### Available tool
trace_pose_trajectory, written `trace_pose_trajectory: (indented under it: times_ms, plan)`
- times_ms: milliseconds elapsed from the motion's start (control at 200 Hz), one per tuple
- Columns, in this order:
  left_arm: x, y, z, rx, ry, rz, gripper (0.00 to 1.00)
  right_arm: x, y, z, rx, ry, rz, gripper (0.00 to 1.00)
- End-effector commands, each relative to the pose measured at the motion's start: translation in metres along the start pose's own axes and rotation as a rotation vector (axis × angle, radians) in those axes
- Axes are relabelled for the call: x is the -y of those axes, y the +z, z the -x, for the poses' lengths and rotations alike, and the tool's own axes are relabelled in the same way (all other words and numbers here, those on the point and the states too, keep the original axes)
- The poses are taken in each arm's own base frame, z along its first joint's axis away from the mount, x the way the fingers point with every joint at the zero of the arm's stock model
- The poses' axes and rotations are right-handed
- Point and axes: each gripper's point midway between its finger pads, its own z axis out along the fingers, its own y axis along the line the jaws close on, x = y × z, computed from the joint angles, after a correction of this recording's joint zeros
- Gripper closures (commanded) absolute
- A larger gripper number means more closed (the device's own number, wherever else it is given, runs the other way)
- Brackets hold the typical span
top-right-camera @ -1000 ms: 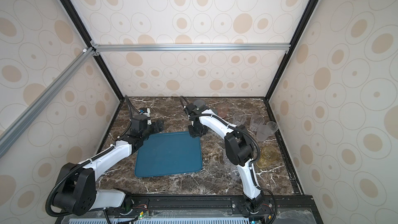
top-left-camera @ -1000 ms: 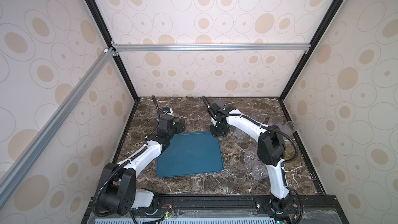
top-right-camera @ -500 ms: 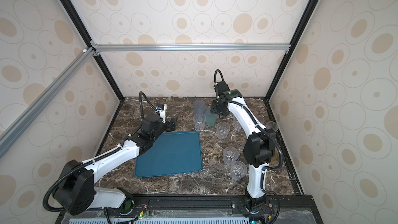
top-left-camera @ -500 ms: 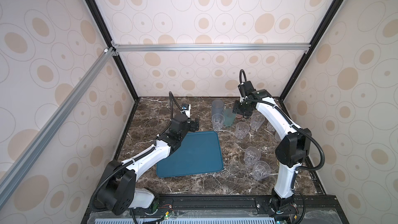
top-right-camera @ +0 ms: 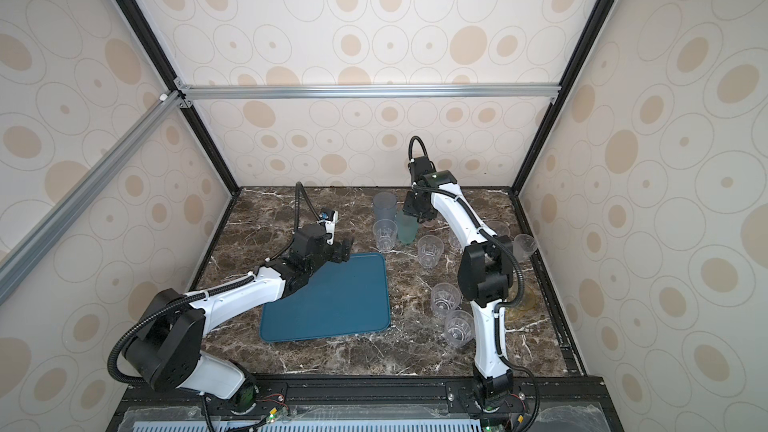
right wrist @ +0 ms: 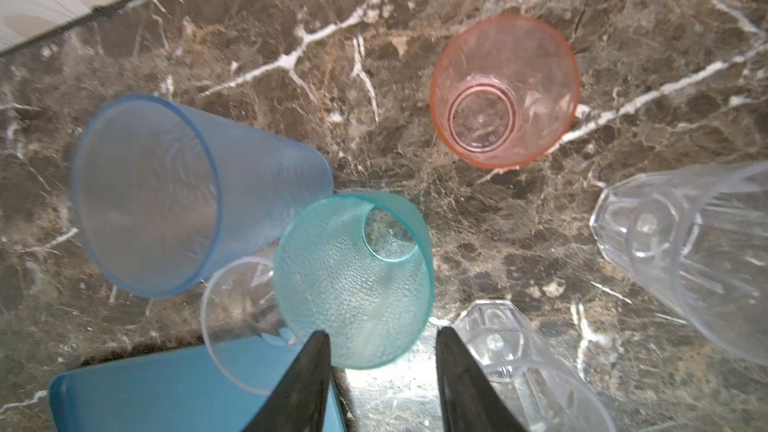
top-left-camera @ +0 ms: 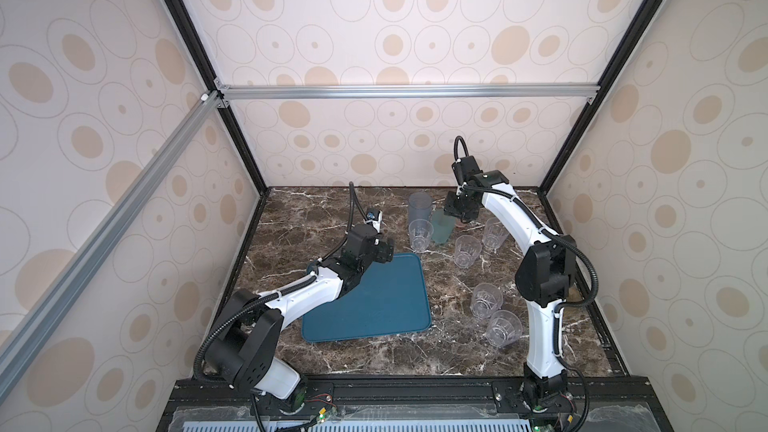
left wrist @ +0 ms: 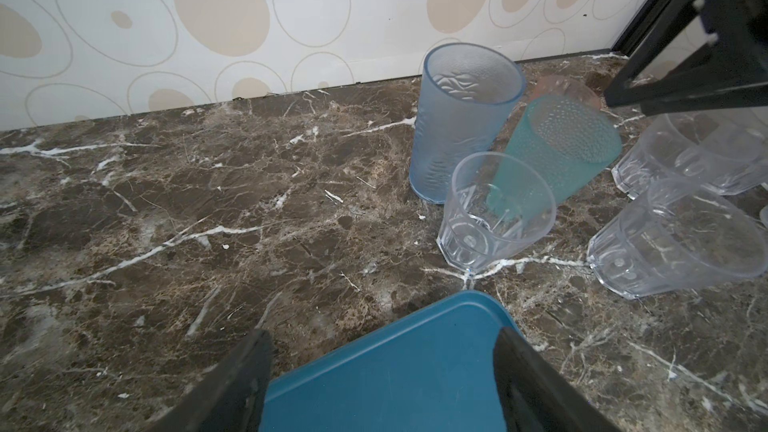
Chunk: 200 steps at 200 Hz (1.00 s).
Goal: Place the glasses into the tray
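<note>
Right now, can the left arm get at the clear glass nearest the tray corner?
Probably yes: its open jaws face the clear glass, only the tray corner and bare marble between.

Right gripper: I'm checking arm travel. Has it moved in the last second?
Yes. The right gripper left the tray's far corner and went toward the back wall, now by the teal glass.

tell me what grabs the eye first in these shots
The bare teal tray sits mid-table, with the open left gripper over its far corner. Tumblers crowd the marble beyond and right of it, and the open right gripper hovers at a teal tumbler beside a tall blue tumbler.
</note>
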Motion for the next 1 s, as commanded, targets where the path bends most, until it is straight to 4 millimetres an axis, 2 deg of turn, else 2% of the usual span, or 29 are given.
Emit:
trace_pose_trajectory:
  times_ms: [0,170,205,370,760,995]
  plan:
    - [0.003,-0.001,0.016,0.026,0.013,0.006,0.17,-0.016,-0.006,0.013,0.023,0.009,0.059,0.53]
    - [0.0,0.001,0.013,0.018,0.016,0.026,0.17,-0.047,0.005,0.021,0.036,0.012,0.145,0.51]
    - [-0.001,0.001,0.013,0.018,0.018,0.028,0.16,-0.056,0.002,0.028,0.056,0.01,0.163,0.51]
    - [-0.003,0.001,0.011,0.009,0.026,0.042,0.16,-0.064,0.019,0.033,0.053,0.018,0.176,0.52]
    - [-0.007,0.0,0.01,0.002,0.038,0.06,0.16,-0.062,0.058,0.028,0.019,-0.001,0.148,0.68]
    - [-0.009,-0.003,0.009,0.003,0.039,0.072,0.16,-0.06,0.055,0.03,0.031,-0.037,0.134,0.85]
